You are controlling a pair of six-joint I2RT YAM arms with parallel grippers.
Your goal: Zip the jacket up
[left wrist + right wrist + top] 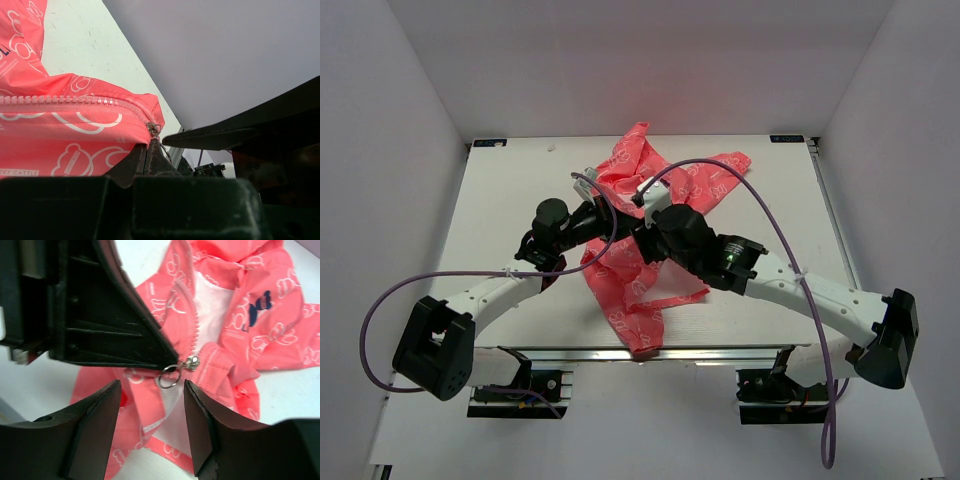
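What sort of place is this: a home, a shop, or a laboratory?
Most likely a robot laboratory test cell: plain white walls enclose a white table, the left arm and right arm are bolted at its near edge, trailing purple cables, and a pink jacket lies between them.

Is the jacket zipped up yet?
Not nearly. Done: the slider sits on the zip, at the bottom end by the hem. In hand: the left hand is shut, pinching the cloth right by the slider, and the right hand is open on either side of the ring. Left: above the slider the front gapes, white lining showing, so a long stretch needs pulling shut.
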